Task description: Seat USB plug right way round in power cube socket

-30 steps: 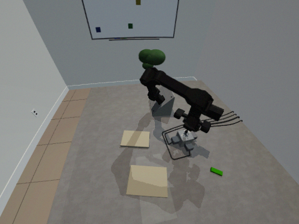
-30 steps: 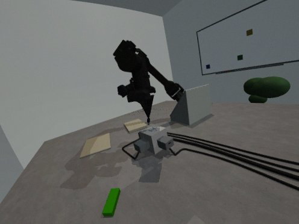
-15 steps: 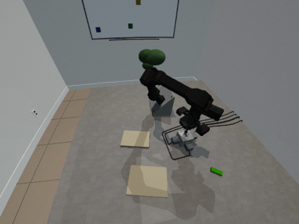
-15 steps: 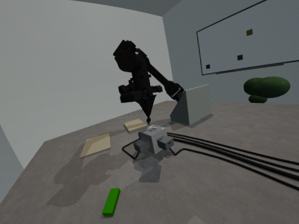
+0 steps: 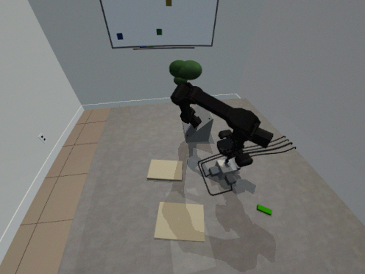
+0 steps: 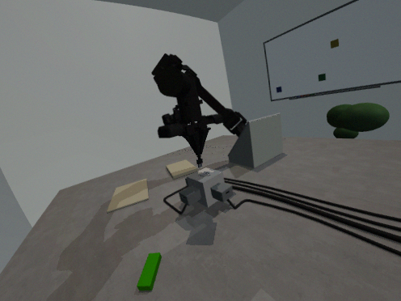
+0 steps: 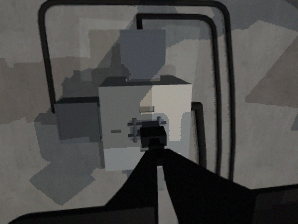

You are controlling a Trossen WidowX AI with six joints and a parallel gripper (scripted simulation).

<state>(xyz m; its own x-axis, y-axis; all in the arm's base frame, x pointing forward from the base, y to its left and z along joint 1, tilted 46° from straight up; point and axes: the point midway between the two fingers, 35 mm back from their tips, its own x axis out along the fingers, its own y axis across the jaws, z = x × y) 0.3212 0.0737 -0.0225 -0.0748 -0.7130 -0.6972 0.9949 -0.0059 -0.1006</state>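
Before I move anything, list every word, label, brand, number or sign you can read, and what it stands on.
No readable text in any view.
Power cube: only small marks on top, too blurred to read.
Whiteboard: colored squares, no legible writing.

The dark arm (image 5: 224, 110) (image 6: 190, 97) bent downward, its gripper (image 6: 199, 161) (image 7: 157, 157) pinched nearly shut near the exterior frame's centre.
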